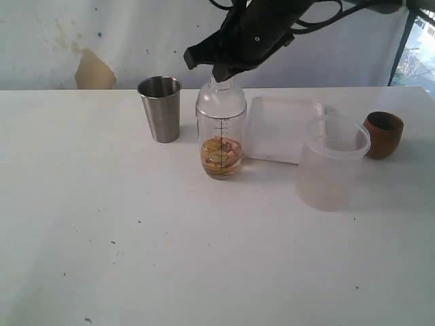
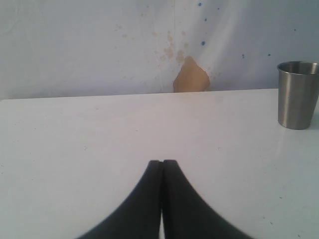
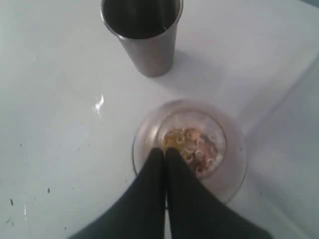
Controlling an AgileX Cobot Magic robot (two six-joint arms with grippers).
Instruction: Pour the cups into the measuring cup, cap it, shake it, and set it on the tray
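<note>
The measuring cup [image 1: 221,129] stands mid-table with golden liquid and ring-shaped pieces at its bottom; its black scale faces the camera. My right gripper [image 1: 223,73] hangs directly over its narrow clear top. In the right wrist view the jaws [image 3: 165,152] are pressed together above the cup's mouth [image 3: 199,144], with nothing visible between them. The steel tumbler [image 1: 160,109] [image 3: 144,35] stands upright just left of the measuring cup and looks empty. At the far right sits the wooden cup [image 1: 383,134]. The white tray [image 1: 282,129] lies behind and to the right of the measuring cup. My left gripper [image 2: 162,163] is shut on nothing, high over bare table, with the tumbler [image 2: 297,94] off to one side.
A wide frosted plastic container [image 1: 332,166] stands in front of the tray, between the measuring cup and the wooden cup. A pale wall with a tan patch [image 1: 94,71] runs behind the table's back edge. The left arm does not show in the exterior view.
</note>
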